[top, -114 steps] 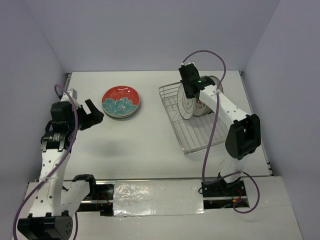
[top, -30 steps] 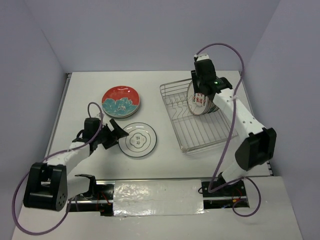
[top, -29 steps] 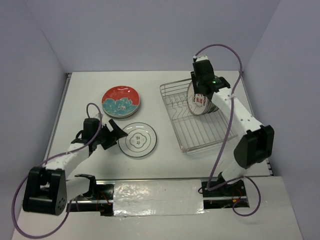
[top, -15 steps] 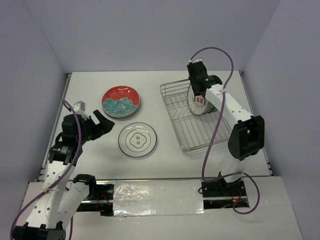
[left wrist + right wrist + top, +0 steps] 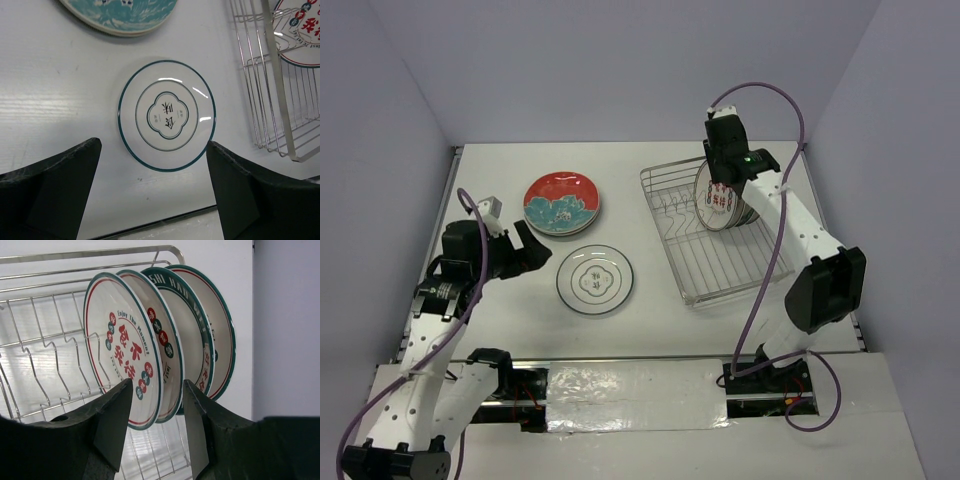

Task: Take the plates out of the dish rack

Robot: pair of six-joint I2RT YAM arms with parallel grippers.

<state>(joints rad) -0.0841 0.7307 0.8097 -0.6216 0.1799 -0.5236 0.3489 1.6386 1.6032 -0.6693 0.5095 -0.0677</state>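
Top external view: wide-open left tool [image 5: 531, 248] hovered beside a white plate [image 5: 595, 280] on the tabletop [image 5: 650, 175], red plates [image 5: 562, 203] stacked beyond; four plates [image 5: 719, 206] stood in the dish rack [image 5: 722, 272], half-parted right tool [image 5: 157, 384] at their rims, unloading apparently unfinished.

- The dish rack [image 5: 720, 262] is sitting on the right of the table [image 5: 620, 165], with white plates [image 5: 718, 205] standing upright in its far part.
- The right gripper [image 5: 722, 178] is hanging at the top of those plates (its fingertips are hidden from here).
- A white, dark-rimmed plate [image 5: 595, 280] is lying flat near the stacked red plates [image 5: 562, 203].
- The left gripper [image 5: 528, 250] is hanging just left of it, jaws spread, holding nothing.
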